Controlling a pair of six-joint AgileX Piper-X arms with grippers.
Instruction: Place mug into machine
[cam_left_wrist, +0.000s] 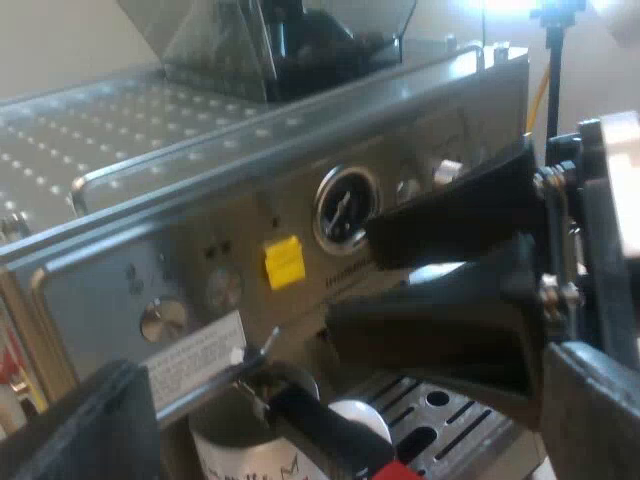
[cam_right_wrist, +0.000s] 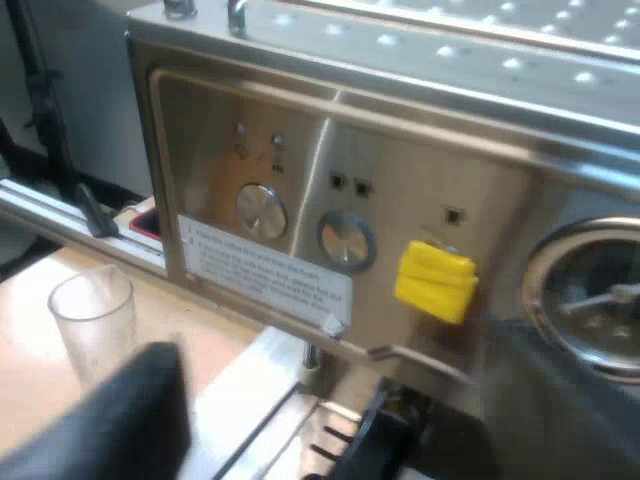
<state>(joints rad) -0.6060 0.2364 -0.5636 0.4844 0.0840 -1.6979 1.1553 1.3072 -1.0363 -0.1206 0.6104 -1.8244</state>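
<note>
Left gripper (cam_left_wrist: 338, 400) is hanging wide open and empty, right gripper (cam_right_wrist: 330, 400) likewise, while the mug (cam_left_wrist: 235, 450) is already standing at the front of the espresso machine (cam_left_wrist: 200, 200) beside the red-ended handle (cam_left_wrist: 335, 435) (placing seems done; only retreat remains).

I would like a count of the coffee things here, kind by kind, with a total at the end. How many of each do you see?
Espresso machine: 1
Metal holder: 1
Mug: 1
Measuring glass: 1
Yellow tag: 1
Total: 5
</note>
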